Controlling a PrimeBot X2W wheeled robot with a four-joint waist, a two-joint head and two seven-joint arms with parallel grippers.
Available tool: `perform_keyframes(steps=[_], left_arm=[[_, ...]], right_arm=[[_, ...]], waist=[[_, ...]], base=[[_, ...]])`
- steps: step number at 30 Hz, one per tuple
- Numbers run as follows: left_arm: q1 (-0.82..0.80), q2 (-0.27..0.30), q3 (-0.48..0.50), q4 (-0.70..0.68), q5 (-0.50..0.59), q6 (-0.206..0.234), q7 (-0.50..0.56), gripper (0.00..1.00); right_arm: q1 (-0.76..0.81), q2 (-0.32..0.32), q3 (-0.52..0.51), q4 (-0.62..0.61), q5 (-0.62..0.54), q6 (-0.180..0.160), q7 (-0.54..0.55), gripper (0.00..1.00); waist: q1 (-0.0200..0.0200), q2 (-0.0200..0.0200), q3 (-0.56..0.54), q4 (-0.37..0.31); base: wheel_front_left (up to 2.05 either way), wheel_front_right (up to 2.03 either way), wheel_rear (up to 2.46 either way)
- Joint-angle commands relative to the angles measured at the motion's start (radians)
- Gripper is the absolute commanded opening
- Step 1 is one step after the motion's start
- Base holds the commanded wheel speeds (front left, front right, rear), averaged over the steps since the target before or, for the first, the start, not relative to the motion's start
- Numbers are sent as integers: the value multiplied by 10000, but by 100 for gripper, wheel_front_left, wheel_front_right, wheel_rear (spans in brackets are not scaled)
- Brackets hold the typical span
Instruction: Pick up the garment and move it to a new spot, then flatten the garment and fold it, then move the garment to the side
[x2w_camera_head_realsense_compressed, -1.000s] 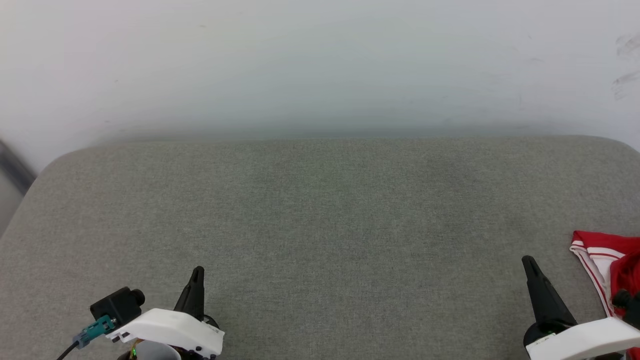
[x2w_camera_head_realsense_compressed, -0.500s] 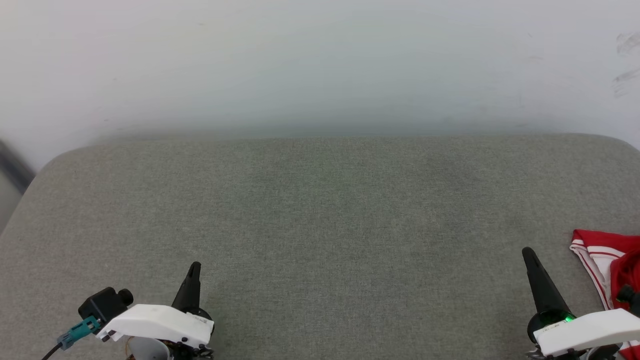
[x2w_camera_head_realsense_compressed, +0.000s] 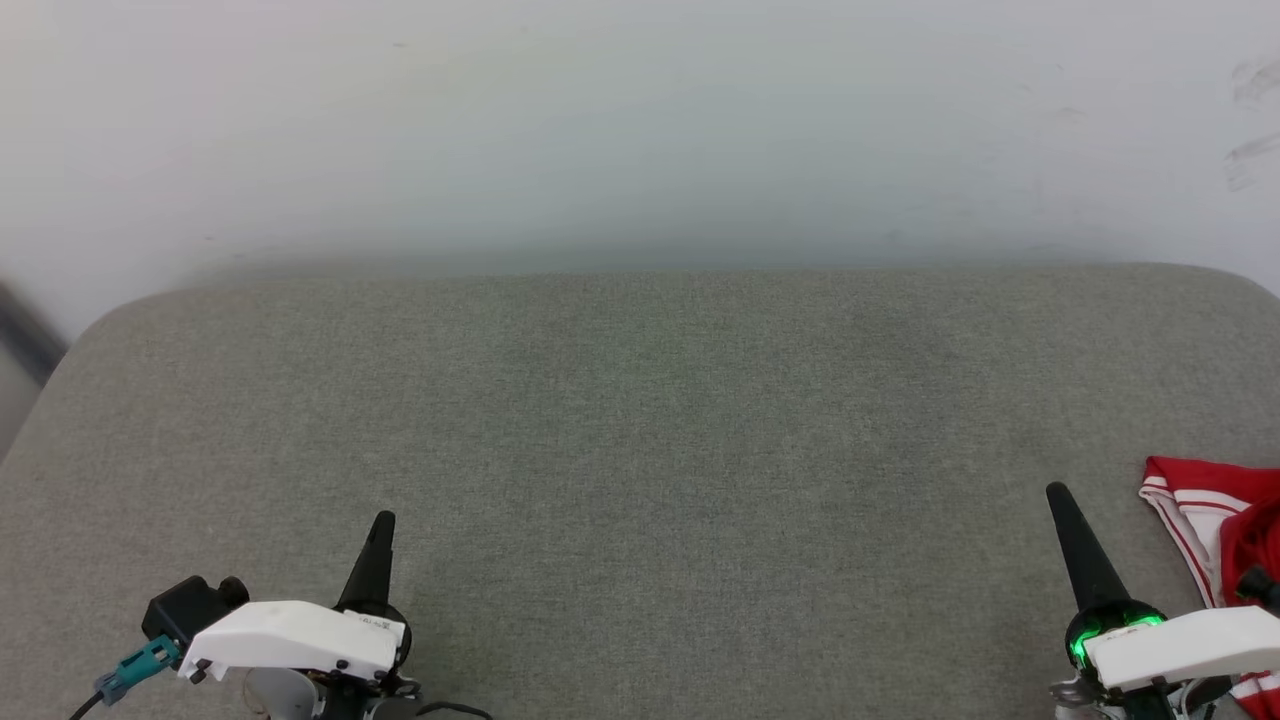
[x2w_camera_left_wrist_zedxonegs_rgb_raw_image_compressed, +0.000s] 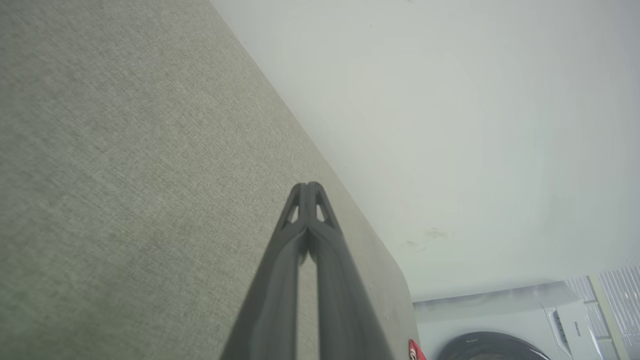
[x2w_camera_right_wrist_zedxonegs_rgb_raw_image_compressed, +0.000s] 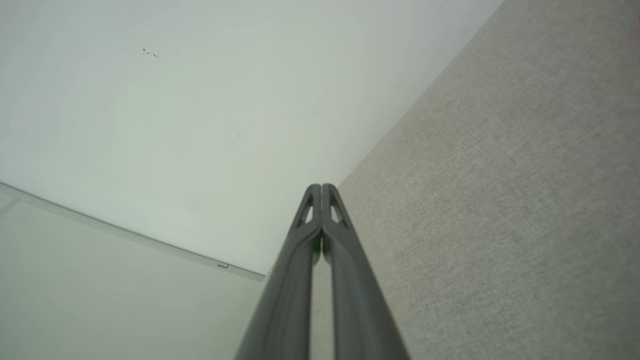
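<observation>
Red-and-white jersey (x2w_camera_head_realsense_compressed: 1195, 500) at frame's lower right on grey fabric table (x2w_camera_head_realsense_compressed: 640, 400), left gripper (x2w_camera_head_realsense_compressed: 382, 522) and right gripper (x2w_camera_head_realsense_compressed: 1058, 497) nearby, fingers together, empty.

Grey fabric-covered surface (x2w_camera_head_realsense_compressed: 640, 420) with rounded far corners, set against a plain white wall (x2w_camera_head_realsense_compressed: 640, 130). Faint dark scuff marks (x2w_camera_head_realsense_compressed: 1252, 160) on the wall at upper right. Left wrist view: white washing machine (x2w_camera_left_wrist_zedxonegs_rgb_raw_image_compressed: 500, 312) with a dark round door, beyond the surface's far corner.
</observation>
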Motion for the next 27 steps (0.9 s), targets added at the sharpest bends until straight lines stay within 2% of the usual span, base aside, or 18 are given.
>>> perform_keyframes(steps=[1,27], left_arm=[[-243,-6,108,-63,-163,-88,66,0],[-353,-467,1010,36,-2119,-657,697,0]], right_arm=[[-235,-71,-12,-9,220,1,-5,0],[-787,-42,-123,806,2741,1,84,0]], waist=[[-1,-1,2,-1],[-1,-1,86,-36]], base=[[0,0,0],[0,0,0]])
